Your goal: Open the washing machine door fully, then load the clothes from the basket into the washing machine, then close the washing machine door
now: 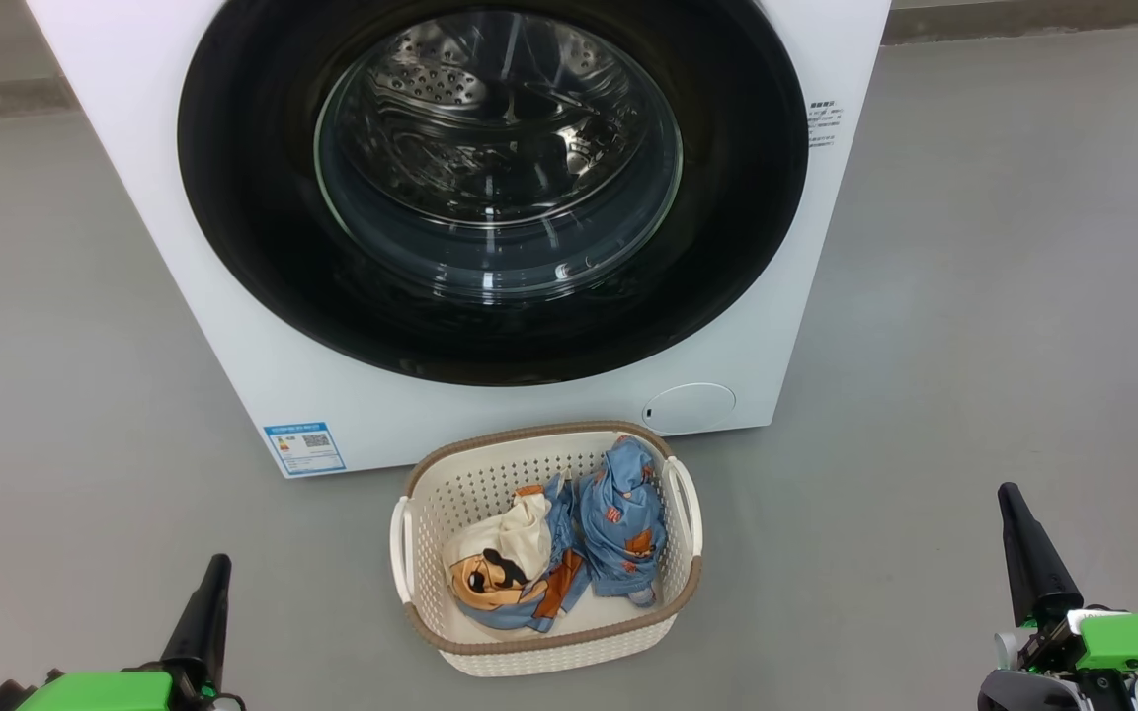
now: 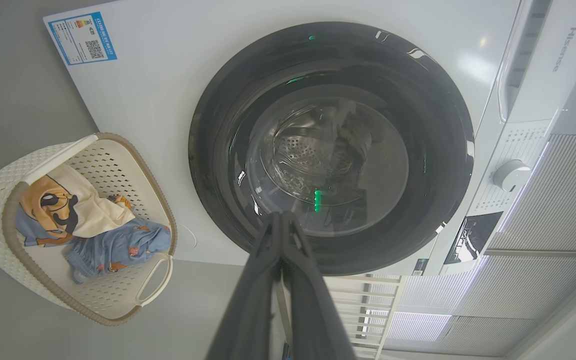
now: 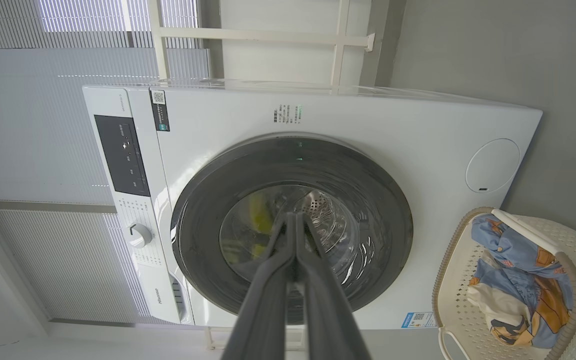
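A: What stands between us and the drum (image 1: 450, 89)?
B: The washing machine door (image 1: 495, 168), shut flush against the front of the washing machine (image 1: 233, 375); it covers the whole opening.
A: And below it?
B: The basket (image 1: 539, 432), on the grey floor (image 1: 85, 395) just in front of the machine, near the door's lower edge. Its top is open, so the clothes (image 1: 569, 553) lie reachable from above.
A: Room at the sides?
B: Open floor left and right of the basket. The left gripper (image 1: 219, 568) and right gripper (image 1: 1009, 499), fingers pressed together, sit low at either side, well apart from the basket, with open air between them and the door
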Controlling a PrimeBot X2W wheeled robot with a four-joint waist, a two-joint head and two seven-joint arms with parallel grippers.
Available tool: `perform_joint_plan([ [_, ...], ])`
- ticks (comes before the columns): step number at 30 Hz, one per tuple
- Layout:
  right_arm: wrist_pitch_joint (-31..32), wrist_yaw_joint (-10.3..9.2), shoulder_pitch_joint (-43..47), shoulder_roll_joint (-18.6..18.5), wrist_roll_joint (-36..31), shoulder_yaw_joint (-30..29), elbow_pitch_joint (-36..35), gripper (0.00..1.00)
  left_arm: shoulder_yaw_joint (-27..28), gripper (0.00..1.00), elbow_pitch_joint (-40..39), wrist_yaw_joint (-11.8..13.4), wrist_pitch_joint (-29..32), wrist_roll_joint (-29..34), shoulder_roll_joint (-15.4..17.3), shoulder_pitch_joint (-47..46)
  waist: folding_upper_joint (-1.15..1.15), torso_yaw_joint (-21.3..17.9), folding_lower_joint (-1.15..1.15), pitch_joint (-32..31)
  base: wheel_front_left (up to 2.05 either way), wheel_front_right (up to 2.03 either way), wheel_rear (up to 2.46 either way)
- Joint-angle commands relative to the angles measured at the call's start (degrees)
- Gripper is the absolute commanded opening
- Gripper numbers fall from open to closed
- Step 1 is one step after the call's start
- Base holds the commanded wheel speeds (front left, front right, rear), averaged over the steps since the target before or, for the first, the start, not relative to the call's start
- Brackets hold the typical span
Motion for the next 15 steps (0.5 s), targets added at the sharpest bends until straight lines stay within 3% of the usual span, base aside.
perform_joint_plan([
  [1, 0.26, 0.07, -2.3, -0.48, -0.06, 1.09, -1.7, 0.0, 2.12, 0.0, -1.54, 0.01, 0.49, 0.59, 0.84, -2.41, 0.0, 0.0, 0.0, 0.0, 0.0, 0.0, 0.0],
  [15, 0.28, 0.07, -2.3, -0.46, -0.08, 1.07, -1.7, 0.0, 2.31, 0.0, -1.53, 0.03, 0.64, 0.75, 0.7, -2.41, 0.0, 0.0, 0.0, 0.0, 0.0, 0.0, 0.0],
])
